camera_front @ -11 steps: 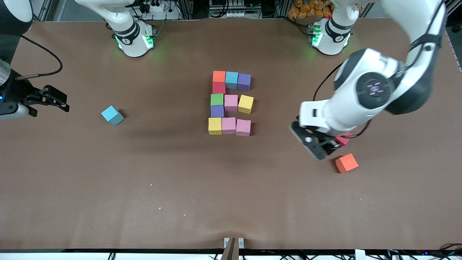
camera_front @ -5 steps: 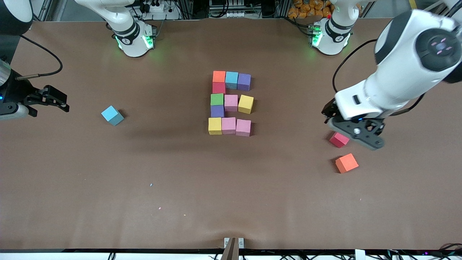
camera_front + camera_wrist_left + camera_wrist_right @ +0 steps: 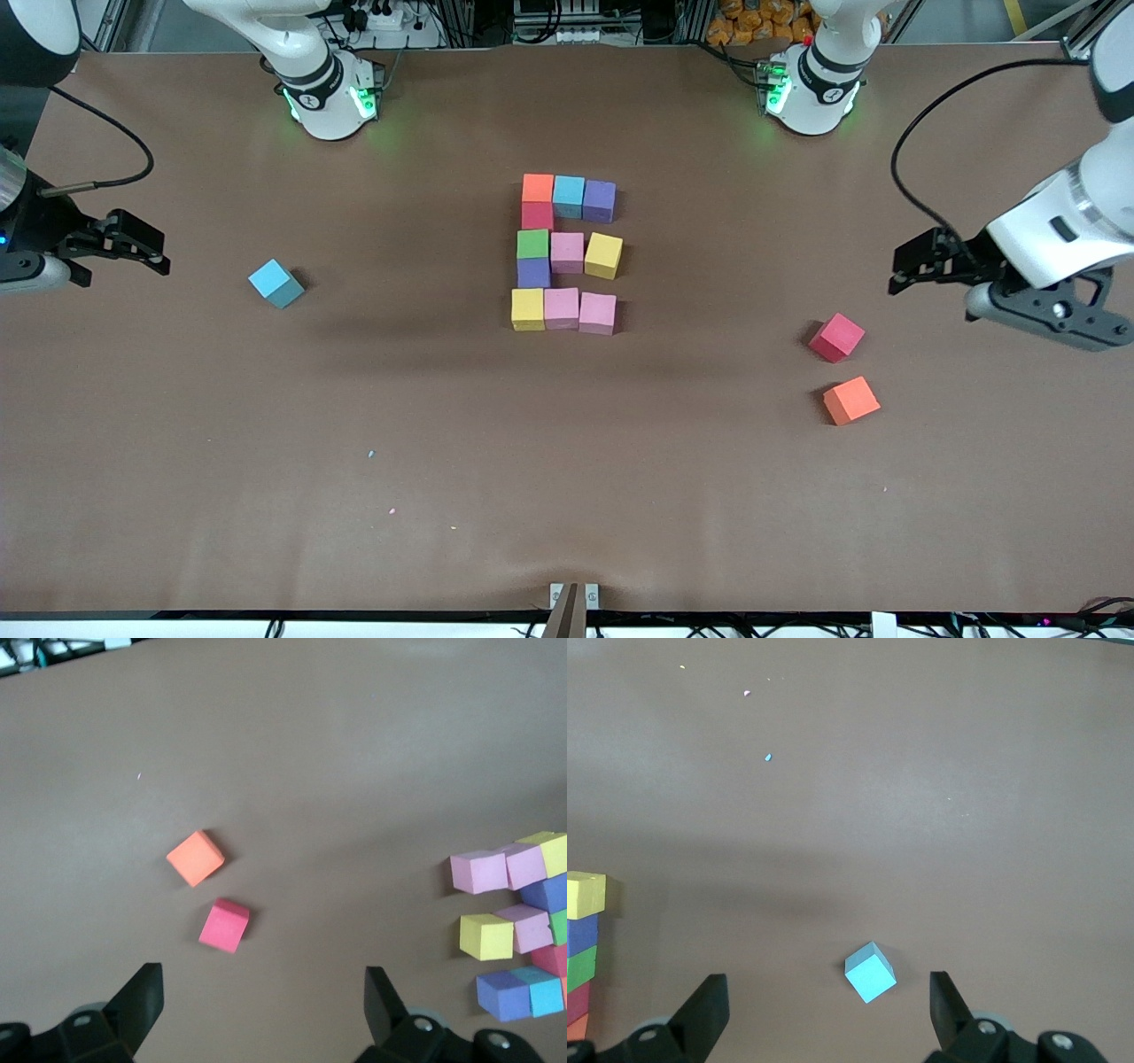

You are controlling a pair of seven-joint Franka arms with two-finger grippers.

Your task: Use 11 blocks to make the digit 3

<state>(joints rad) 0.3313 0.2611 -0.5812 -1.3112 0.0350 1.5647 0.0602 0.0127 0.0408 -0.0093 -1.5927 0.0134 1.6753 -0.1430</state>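
Digit 3 (image 3: 564, 252) long axis toward the front camera, rows pointing toward left arm's end, left hand (image 3: 917, 266) and right hand (image 3: 142, 244) spread apart

A wide counter (image 3: 266, 496) with a matte brown cover fills the view. Above its top edge stand metal frame rails (image 3: 461, 18), a white power strip (image 3: 385, 18) and black cables (image 3: 567, 27). Soft shadows lie on the brown cover.

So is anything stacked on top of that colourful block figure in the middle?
No. The figure lies one cube high on the table, every top face bare. Whether anything is under the cubes cannot be seen.
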